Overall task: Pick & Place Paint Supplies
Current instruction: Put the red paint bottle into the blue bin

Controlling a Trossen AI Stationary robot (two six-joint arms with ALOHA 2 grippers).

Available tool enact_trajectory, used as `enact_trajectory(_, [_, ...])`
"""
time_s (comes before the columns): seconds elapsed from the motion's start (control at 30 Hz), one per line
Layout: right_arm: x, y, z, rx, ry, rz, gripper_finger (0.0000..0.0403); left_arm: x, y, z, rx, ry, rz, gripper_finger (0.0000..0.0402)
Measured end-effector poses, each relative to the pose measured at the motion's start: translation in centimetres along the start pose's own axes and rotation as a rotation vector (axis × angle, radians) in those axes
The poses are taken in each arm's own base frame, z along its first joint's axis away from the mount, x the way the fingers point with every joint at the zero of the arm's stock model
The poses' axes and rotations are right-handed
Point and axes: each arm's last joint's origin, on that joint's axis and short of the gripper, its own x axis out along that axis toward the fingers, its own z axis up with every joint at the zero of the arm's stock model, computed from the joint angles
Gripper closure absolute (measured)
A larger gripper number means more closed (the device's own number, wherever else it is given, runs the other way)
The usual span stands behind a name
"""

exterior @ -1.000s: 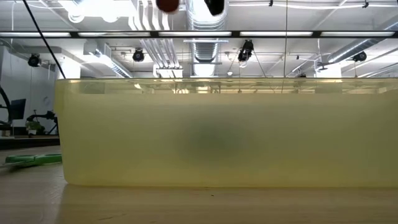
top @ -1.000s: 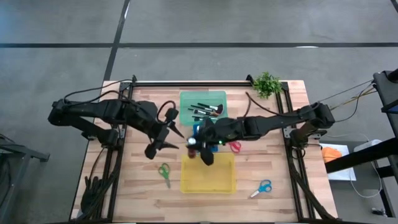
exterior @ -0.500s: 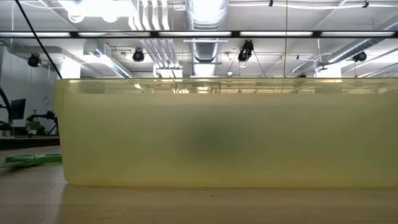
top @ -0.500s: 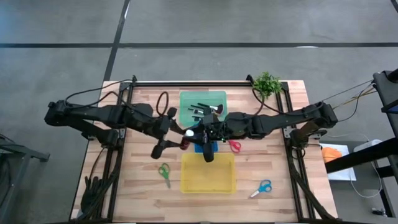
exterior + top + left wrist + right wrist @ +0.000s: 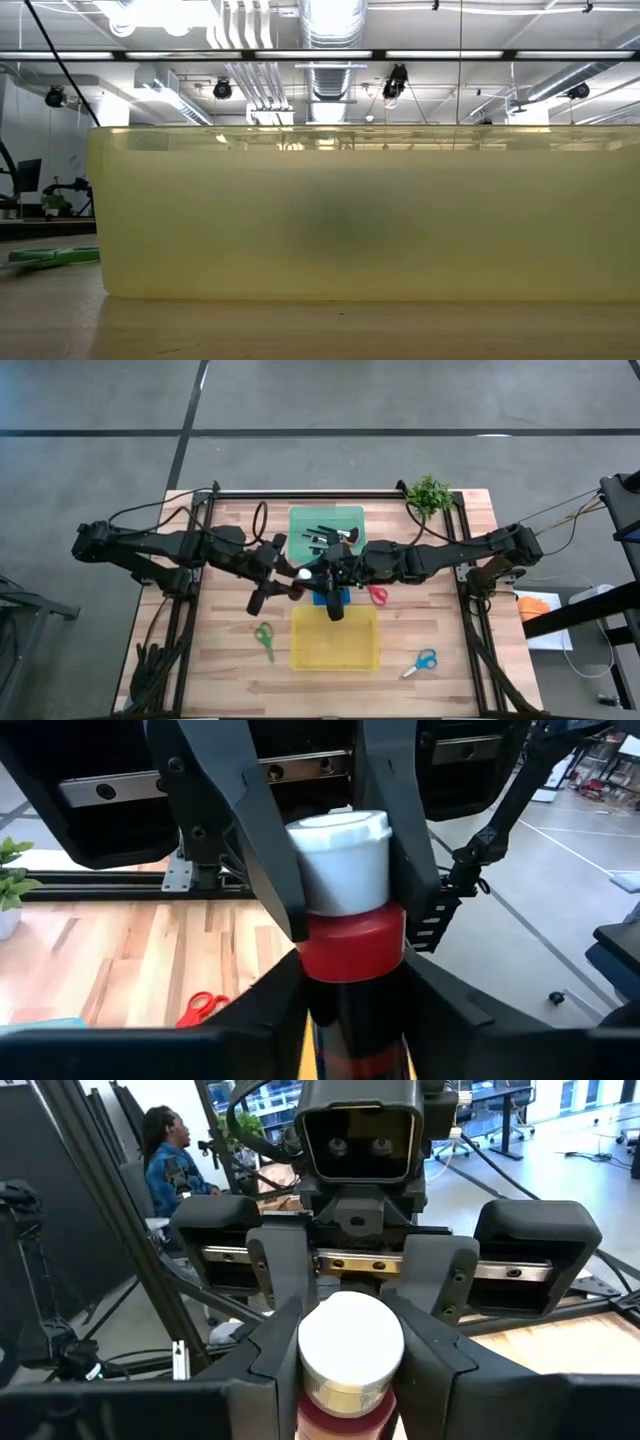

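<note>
A small red paint bottle (image 5: 303,573) with a white cap hangs in the air between both grippers, above the gap between the green tray (image 5: 345,518) and the yellow tray (image 5: 335,650). My left gripper (image 5: 296,578) reaches it from the table's left and my right gripper (image 5: 310,573) from the table's right, both shut on it. Black-handled brushes (image 5: 328,537) lie in the green tray. Red scissors (image 5: 378,595), green scissors (image 5: 264,635) and blue scissors (image 5: 422,661) lie flat on the table. My left gripper (image 5: 350,985) pinches the bottle's red body (image 5: 350,945) just below the cap between its two fingers, coming roughly level from the table's left. The bottle stands upright, lifted clear of the table. My right gripper (image 5: 350,1355) pinches the white cap (image 5: 350,1342) between its two fingers, coming from the table's right, opposite the left gripper. Its fingers (image 5: 265,850) show on both sides of the cap in the left wrist view.
A blue tray (image 5: 343,597) lies partly under the grippers. The yellow tray's wall (image 5: 350,215) fills the low view. A leafy plant (image 5: 430,493) stands at the far right corner. A seated person (image 5: 172,1155) shows beyond the table. Bare wood lies at the near left.
My right gripper has carried the bottle a little toward the far edge, off the yellow tray's far rim. My left gripper has moved toward the table's right until its fingers stand on the bottle. In the last half second both arms have kept almost still.
</note>
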Motion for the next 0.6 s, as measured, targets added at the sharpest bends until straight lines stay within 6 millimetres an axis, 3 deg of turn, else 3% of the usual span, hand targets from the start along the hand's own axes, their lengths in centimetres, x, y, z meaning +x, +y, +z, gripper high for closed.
enact_trajectory(0.1, [0.0,0.0,0.2,0.008,-0.011,-0.014,0.0282,0.0,0.0,0.0,0.001,-0.003,-0.005,0.0293])
enact_trajectory(0.2, [-0.1,0.1,0.7,0.017,-0.038,-0.023,0.0247,0.0,0.0,-0.1,-0.001,0.011,-0.005,0.0294])
enact_trajectory(0.4, [-0.8,0.9,3.7,0.013,-0.108,-0.015,0.0207,-0.3,-0.1,-0.1,0.006,0.016,-0.017,0.0295])
enact_trajectory(0.6, [-2.4,2.0,4.9,-0.023,-0.018,-0.043,0.0198,-2.4,0.5,1.9,0.026,-0.155,0.036,0.0296])
